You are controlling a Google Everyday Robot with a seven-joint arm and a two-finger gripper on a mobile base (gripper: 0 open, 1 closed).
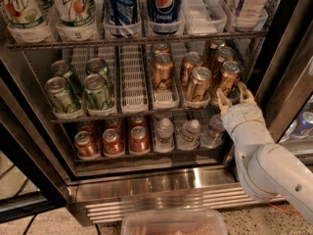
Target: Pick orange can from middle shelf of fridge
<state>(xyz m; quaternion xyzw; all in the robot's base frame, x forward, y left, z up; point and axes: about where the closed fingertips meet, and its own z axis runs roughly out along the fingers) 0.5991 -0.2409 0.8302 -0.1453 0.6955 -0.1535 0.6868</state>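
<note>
Several orange cans stand in white lane trays on the middle shelf [134,89] of the fridge [161,190]. The front ones are at the centre [162,72], right of centre [198,84] and far right [228,78]. My gripper [234,96] is at the front right end of that shelf, its two tan fingers [224,102] pointing forward into the fridge, open, just below and in front of the far-right orange can. It holds nothing. My white arm [266,163] comes in from the lower right.
Green cans [61,94] fill the shelf's left lanes. Tall cans [164,6] stand on the rack above. Red cans [111,142] and clear bottles [190,132] sit on the rack below. The dark door frame [288,67] is close on the right. A clear tray [173,224] is at the bottom.
</note>
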